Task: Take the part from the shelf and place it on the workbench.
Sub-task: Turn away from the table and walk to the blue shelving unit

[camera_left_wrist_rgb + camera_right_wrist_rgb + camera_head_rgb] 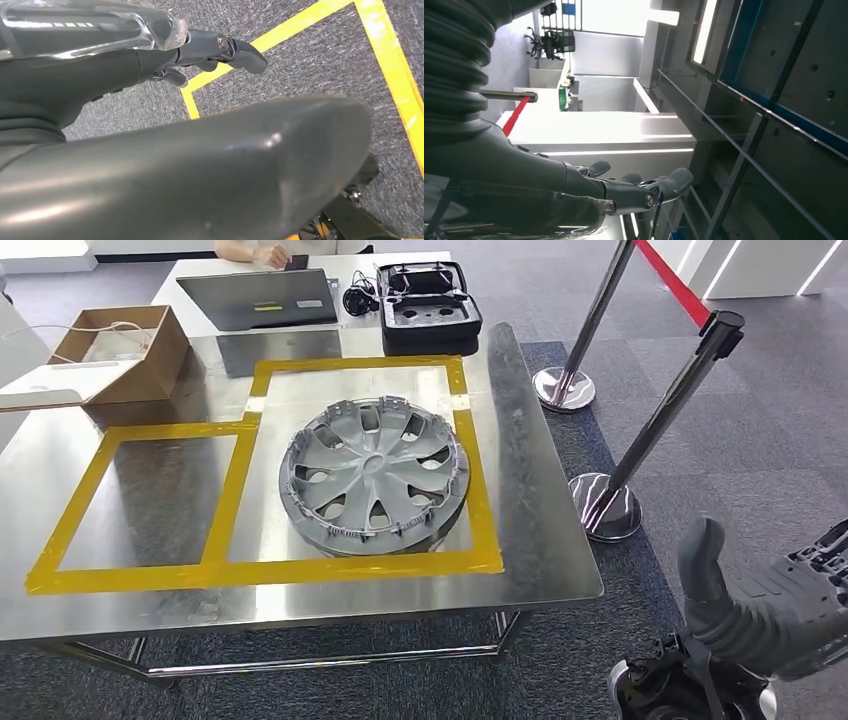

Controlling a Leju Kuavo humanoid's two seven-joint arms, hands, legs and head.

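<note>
Right hand [770, 605] empty | stanchions [600, 502] beside workbench [540, 490] | cardboard box [125, 350] behind

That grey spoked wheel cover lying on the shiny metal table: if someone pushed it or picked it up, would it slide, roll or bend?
The grey spoked wheel cover lies flat, so it would probably slide, not roll, on the polished steel table. It looks like thin moulded plastic with open gaps, so it is likely light and slightly flexible. The small clips around its rim may be fragile.
</note>
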